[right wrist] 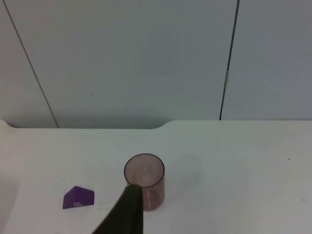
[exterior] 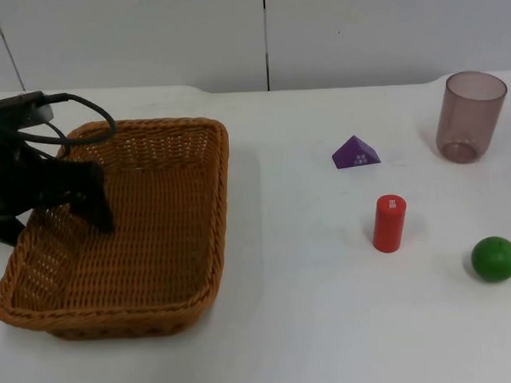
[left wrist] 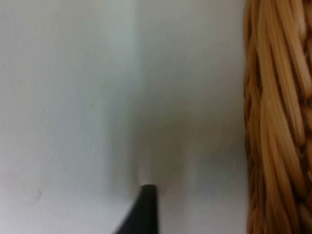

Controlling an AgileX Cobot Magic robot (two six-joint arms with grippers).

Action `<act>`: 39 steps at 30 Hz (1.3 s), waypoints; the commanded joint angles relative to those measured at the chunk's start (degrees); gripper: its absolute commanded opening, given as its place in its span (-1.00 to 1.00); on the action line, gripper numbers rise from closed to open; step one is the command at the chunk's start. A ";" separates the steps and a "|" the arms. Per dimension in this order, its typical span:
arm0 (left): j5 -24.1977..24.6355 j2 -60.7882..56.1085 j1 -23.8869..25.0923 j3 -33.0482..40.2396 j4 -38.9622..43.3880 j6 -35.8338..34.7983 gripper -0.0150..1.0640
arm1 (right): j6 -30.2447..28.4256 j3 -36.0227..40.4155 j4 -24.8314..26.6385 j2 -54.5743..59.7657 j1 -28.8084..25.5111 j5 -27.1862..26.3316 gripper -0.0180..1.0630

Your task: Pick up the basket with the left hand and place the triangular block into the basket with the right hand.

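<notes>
My left gripper [exterior: 95, 217] was down at the left rim of the basket [exterior: 149, 272], one black finger reaching inside over the woven wall; from my left wrist I saw the braided rim [left wrist: 278, 117] right beside my fingertip [left wrist: 146, 209], with bare table on its other side. That hand was still open, not yet clenched on the rim. The basket sat flat on the table [exterior: 295, 325] near its left edge, with nothing in it.

The triangular block [exterior: 356, 152], purple, lay on the table well apart from the basket, toward the far right part, resting on one of its faces. From my right wrist it showed just beside the translucent cup [right wrist: 145, 180], which stood upright near the table's far right corner. My right gripper waited back from the work; one fingertip [right wrist: 127, 214] of it showed, and I could not tell that hand's state.

A red cylinder [exterior: 389, 224] stood upright nearer the front than the block, and a green ball [exterior: 495, 258] lay by the right edge.
</notes>
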 commanded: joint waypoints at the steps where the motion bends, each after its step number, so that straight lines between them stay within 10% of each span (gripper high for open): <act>1: -0.41 0.10 -0.26 -0.26 -0.60 0.17 0.38 | -0.15 -0.43 -0.19 -0.10 -0.32 -0.59 0.98; 7: -0.55 0.10 -0.26 -0.26 -0.60 0.05 -0.73 | -0.15 -0.81 -0.19 -0.10 -0.32 -0.98 0.98; 10: -0.55 0.10 -0.26 -0.26 -0.60 0.05 -0.96 | -0.15 -1.11 -0.19 -0.22 -0.32 -1.58 0.98; 39: 11.02 -7.13 -0.26 -0.26 -21.62 3.42 -0.98 | -0.56 -1.60 -1.76 -0.11 -0.32 -0.21 0.98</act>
